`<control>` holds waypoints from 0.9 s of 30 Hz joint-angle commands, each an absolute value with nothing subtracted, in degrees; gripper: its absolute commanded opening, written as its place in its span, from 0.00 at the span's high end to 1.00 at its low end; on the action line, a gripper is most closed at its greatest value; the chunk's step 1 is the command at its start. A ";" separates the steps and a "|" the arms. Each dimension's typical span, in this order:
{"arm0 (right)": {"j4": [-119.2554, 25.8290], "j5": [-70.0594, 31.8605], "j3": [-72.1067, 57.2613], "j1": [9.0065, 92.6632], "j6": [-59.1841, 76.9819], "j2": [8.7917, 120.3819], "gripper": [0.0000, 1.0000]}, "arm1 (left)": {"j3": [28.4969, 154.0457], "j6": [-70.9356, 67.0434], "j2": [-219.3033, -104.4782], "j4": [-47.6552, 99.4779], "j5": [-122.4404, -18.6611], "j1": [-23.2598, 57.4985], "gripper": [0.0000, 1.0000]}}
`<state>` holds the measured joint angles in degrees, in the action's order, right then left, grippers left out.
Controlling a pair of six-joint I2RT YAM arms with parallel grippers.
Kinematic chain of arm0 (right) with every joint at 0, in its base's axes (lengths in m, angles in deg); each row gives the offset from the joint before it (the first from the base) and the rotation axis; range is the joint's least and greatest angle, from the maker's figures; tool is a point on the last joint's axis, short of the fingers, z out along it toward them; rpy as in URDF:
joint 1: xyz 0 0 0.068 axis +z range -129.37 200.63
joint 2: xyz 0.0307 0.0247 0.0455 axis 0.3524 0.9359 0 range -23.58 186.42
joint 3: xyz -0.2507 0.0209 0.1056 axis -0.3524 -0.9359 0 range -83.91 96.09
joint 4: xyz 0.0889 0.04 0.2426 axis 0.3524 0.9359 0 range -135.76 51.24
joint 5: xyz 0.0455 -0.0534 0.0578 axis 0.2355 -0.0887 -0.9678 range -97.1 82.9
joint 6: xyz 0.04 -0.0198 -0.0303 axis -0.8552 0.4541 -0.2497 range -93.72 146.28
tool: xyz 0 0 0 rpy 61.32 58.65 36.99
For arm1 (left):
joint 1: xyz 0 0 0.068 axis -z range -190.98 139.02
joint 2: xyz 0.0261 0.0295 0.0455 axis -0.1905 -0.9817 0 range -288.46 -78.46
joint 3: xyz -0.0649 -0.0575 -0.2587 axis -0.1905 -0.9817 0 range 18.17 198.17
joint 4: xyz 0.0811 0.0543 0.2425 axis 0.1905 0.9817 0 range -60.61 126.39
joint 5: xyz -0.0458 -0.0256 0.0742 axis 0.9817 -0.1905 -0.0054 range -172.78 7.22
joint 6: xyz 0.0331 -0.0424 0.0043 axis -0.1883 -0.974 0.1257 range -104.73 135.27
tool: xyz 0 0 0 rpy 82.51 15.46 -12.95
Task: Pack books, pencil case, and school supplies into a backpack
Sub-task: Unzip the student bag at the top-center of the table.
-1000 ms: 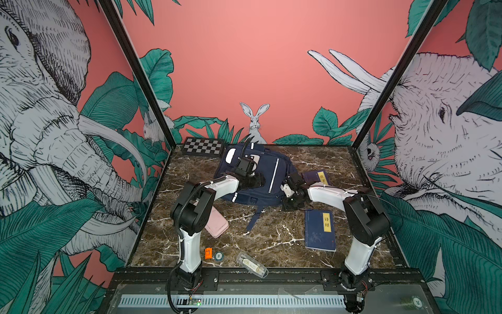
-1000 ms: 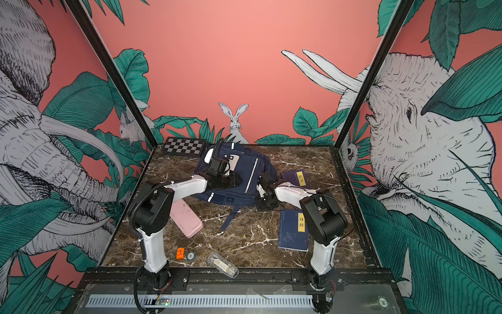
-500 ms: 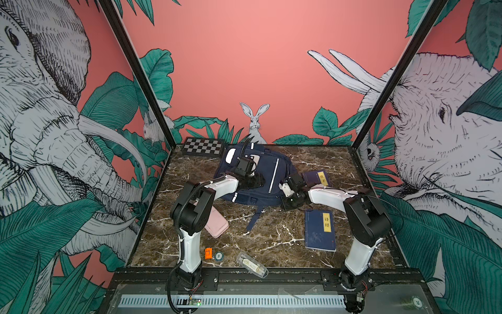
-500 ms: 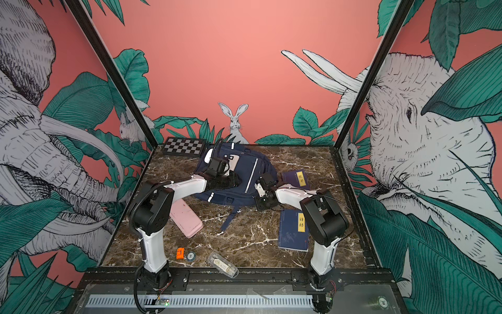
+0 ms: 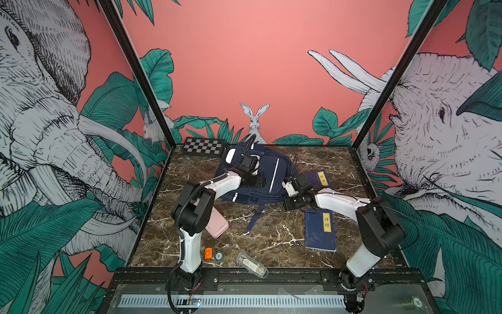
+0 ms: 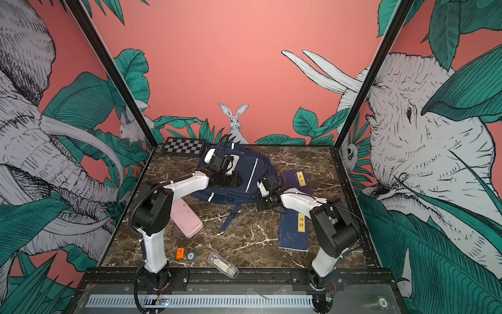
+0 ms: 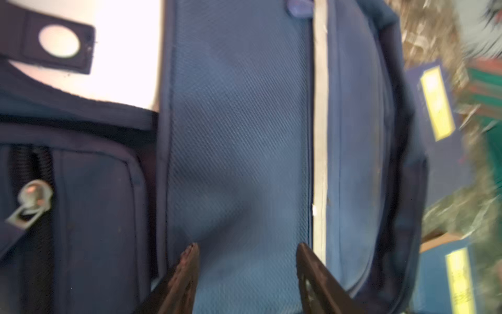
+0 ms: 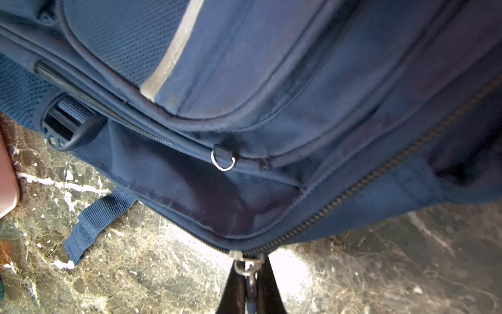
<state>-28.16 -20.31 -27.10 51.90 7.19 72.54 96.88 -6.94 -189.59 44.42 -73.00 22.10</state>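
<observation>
The right gripper (image 8: 250, 274) is shut tight. It pinches the little silver zipper pull (image 8: 248, 267) between its two fingers. The pull hangs at the edge of the backpack (image 8: 244, 54), right at this gripper's tips, low by the marble table (image 8: 135, 271).

The left gripper (image 7: 247, 247) is let go. Its two fingers stand apart, and only blue backpack cloth shows between them. It is over the front of the backpack. A silver strip (image 7: 320, 136) runs just beside one finger. A white patch (image 7: 122, 68) lies farther out, past the fingertips. I cannot tell if the fingers touch the cloth.

In both top views the backpack lies flat on the table.

The near book (image 5: 320, 231) lies flat on the table just beside the right arm (image 5: 339, 202), closer to the robot than the right gripper. The far book (image 5: 322, 179) lies just past the right gripper, next to the backpack. Both are out of the backpack.

The pink pencil case (image 5: 217, 225) lies on the table under the left arm (image 5: 225, 185), well back from the left gripper. A small orange thing (image 5: 208, 253), a small round thing (image 5: 219, 255) and a clear case (image 5: 251, 265) lie by the left arm's base, far from both grippers.
</observation>
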 commanded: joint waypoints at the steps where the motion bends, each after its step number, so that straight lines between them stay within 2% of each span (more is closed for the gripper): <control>1: -24.20 -18.30 -24.57 51.81 6.74 73.19 1.00 | 98.02 6.98 -183.92 51.93 -80.10 25.99 0.42; 9: -20.76 -16.14 -23.07 51.33 6.85 71.70 0.99 | 95.98 21.30 -184.00 51.57 -86.24 32.98 0.45; 18: -20.51 -20.49 -23.11 48.99 7.83 71.85 0.98 | 96.76 26.51 -187.87 48.81 -88.69 33.73 0.49; 27: -19.78 -22.67 -21.69 48.72 8.16 73.10 0.98 | 98.37 28.80 -191.10 47.54 -84.83 34.02 0.51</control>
<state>-21.42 -21.84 -23.14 48.97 7.54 73.06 97.65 26.56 -191.60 48.64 -86.53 33.90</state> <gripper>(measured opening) 0.055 0.491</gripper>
